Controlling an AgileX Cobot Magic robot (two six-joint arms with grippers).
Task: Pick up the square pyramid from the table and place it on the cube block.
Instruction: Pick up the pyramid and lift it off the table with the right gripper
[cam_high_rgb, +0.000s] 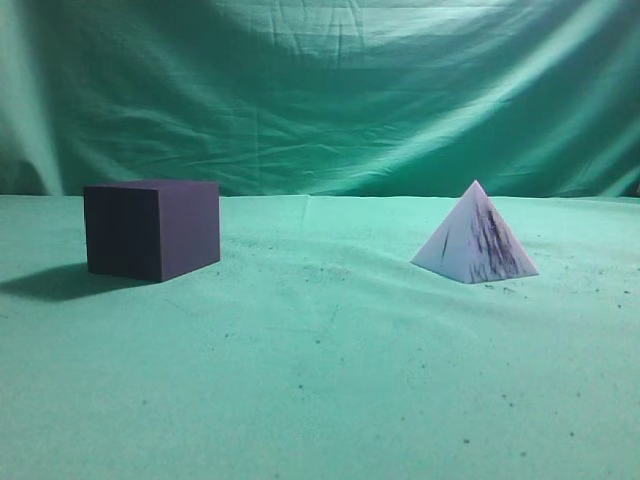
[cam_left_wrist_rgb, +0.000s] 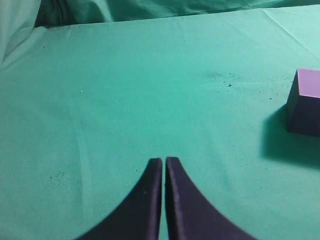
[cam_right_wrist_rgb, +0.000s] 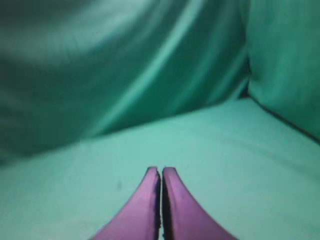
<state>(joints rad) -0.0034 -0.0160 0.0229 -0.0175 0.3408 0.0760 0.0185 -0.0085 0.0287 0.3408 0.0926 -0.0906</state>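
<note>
Pyramid (cam_high_rgb: 474, 238) sits upright on the table (cam_high_rgb: 320, 400), right of centre in the exterior view, dark streaks on its facing side. Cube (cam_high_rgb: 152, 229) stands well apart to its left, casting a shadow leftward. Neither arm shows in the exterior view. Left gripper (cam_left_wrist_rgb: 164, 165): fingers pressed together, nothing between them, over bare cloth; cube at the right edge of its view, ahead and well off to the side. Right gripper (cam_right_wrist_rgb: 160, 172): fingers likewise together, empty, facing the backdrop (cam_right_wrist_rgb: 125, 65); pyramid not visible in either wrist view.
</note>
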